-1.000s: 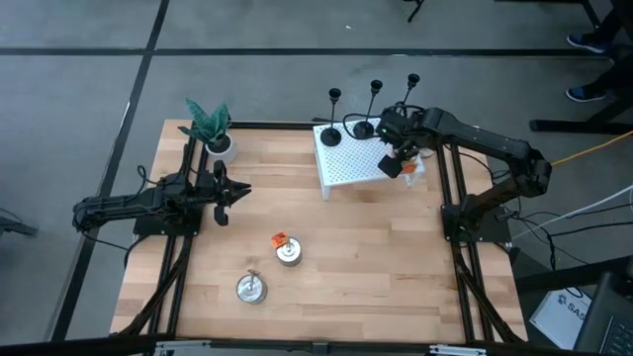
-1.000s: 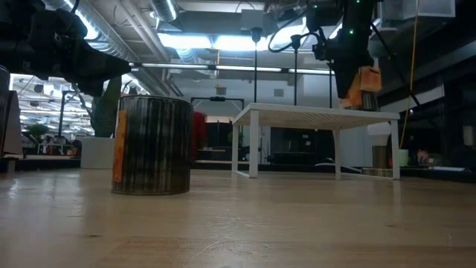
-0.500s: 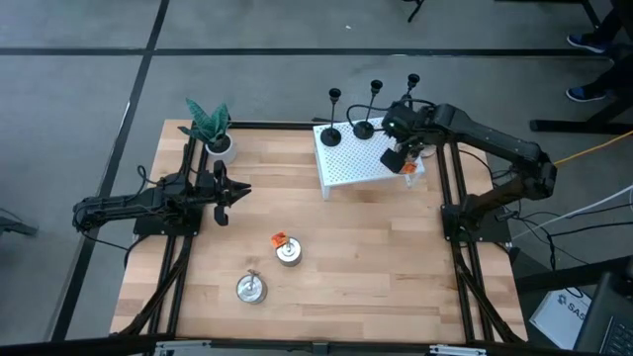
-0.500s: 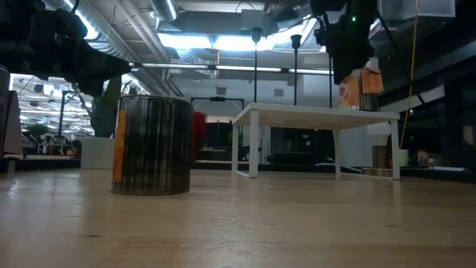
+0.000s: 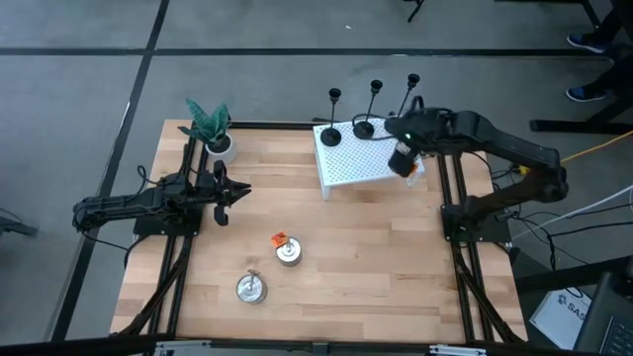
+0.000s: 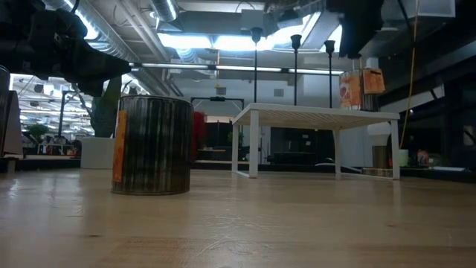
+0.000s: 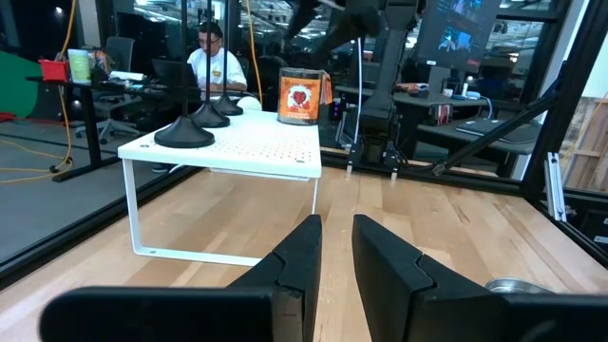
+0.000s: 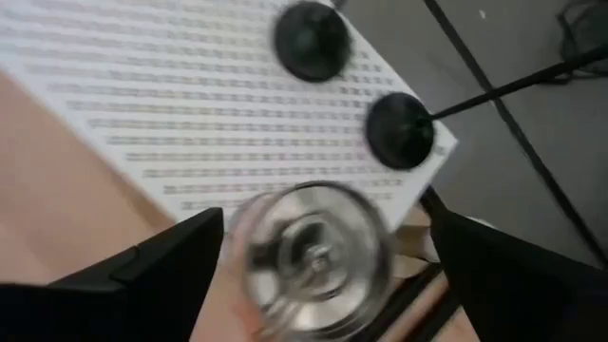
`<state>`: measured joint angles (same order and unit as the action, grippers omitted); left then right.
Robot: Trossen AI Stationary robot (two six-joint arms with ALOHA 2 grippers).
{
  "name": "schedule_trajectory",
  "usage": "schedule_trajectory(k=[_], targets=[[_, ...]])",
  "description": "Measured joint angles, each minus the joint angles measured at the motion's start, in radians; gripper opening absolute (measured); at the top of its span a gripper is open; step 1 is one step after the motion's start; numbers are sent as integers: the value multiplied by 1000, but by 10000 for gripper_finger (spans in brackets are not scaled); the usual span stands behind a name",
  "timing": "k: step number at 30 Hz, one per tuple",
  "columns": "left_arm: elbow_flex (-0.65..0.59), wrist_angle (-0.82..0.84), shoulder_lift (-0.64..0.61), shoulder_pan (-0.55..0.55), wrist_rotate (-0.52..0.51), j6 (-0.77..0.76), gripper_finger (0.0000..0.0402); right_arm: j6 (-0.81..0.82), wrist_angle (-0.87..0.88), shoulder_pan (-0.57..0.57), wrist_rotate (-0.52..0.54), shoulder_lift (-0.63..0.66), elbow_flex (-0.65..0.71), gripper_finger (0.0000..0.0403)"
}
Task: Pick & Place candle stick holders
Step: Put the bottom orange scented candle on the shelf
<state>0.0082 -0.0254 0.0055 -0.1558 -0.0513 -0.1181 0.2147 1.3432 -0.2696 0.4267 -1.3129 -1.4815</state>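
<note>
Three black candle stick holders (image 5: 364, 127) stand by their round bases along the far edge of a white perforated stand (image 5: 346, 163). Their stems rise in the low view (image 6: 296, 71), and the bases show in the left wrist view (image 7: 183, 136). My right gripper (image 5: 404, 158) hangs open above the stand's right end, pointing steeply down, with its fingers on either side of a can top (image 8: 318, 249) below, apart from it. Two holder bases (image 8: 312, 40) lie beyond it. My left gripper (image 5: 237, 192) waits shut at the table's left side, pointing level toward the stand.
An orange-labelled can (image 6: 357, 89) stands on the stand's right end. Two tins (image 5: 288, 251) (image 5: 251, 288) sit on the bare wood near the table's front. A potted plant (image 5: 211, 133) is at the far left corner. A person sits at a desk (image 7: 214, 57) beyond the table.
My right gripper has risen from around the orange-labelled can and drifted a little toward the table's right edge, staying open. The can stays upright on the stand's right end. The candle stick holders have not moved.
</note>
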Motion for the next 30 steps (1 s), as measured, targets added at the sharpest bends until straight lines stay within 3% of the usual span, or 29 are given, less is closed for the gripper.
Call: schedule_trajectory(k=[6,11,16,22,30], targets=[[0,0,0,0,0,0,59,209,55,152,-11,34,0,309],[0,0,0,0,0,0,59,471,201,255,-53,35,9,224],[0,0,0,0,0,0,59,673,206,339,-46,65,110,136],[0,0,0,0,0,0,59,873,93,423,-1,116,307,62],[0,0,0,0,0,0,59,1014,-179,575,-1,151,532,19]])
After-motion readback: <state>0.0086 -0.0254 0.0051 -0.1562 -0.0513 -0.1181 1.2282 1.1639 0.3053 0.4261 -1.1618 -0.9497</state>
